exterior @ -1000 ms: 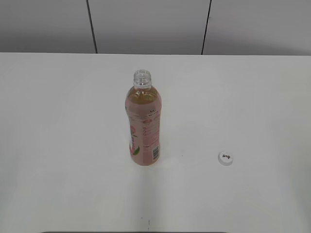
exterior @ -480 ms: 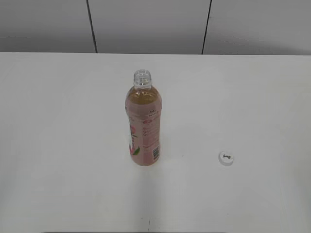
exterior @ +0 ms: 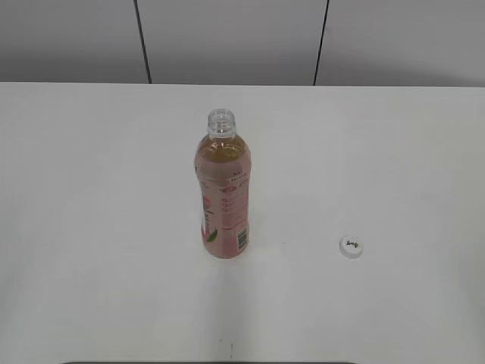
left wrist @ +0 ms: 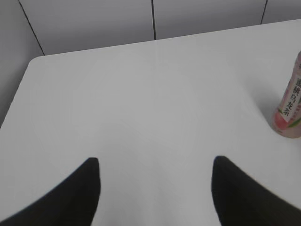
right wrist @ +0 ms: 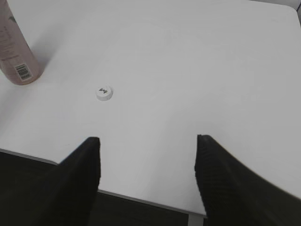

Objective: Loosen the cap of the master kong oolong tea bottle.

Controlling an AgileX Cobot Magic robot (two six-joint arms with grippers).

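1. I'm parked over a plain white table (exterior: 91,227); the top is matte and smooth.
2. Its far left corner (left wrist: 35,60) is rounded, and so is the right one (right wrist: 290,9).
3. Behind it there's a light grey wall (exterior: 227,38) made of flat panels, split by thin dark vertical seams (exterior: 142,42).
4. Lighting's soft and even, shadows are faint.
5. Below the near table edge it's just dark (right wrist: 141,209), can't make out the floor.

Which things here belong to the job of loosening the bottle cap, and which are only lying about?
Belong to the job:
- master kong oolong tea bottle, upright, its neck open
- cap, already off, lying on the table to the right of the bottle
- left gripper and right gripper, both open and empty

Only lying about:
- nothing besides the white table
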